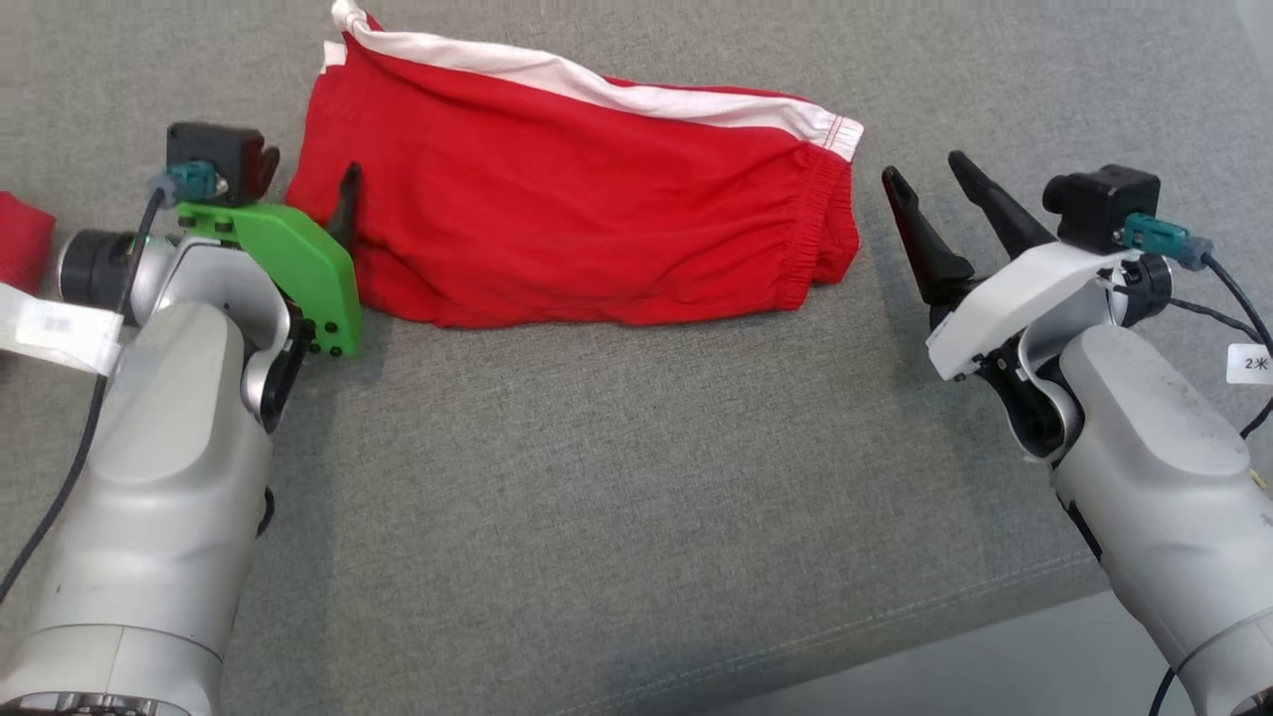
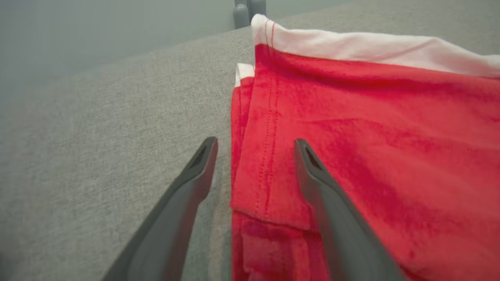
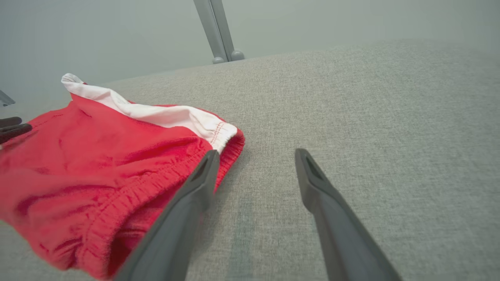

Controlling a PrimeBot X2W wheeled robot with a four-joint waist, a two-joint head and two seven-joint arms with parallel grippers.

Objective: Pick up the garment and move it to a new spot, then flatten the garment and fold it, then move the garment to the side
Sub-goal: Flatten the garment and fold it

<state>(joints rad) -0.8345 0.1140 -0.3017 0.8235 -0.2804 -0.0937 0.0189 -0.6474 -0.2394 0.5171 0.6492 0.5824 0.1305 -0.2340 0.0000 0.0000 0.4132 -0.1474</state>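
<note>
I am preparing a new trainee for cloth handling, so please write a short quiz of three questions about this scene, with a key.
1. True or false: both pairs of jaws stand open and hold nothing.
2. In its own wrist view, which pair has the edge of the red garment between its two fingers? A) left jaws B) right jaws C) neither
3. Fill in: the stripe along the garment's far edge is ____.

Key: 1 true; 2 A; 3 white.
</note>
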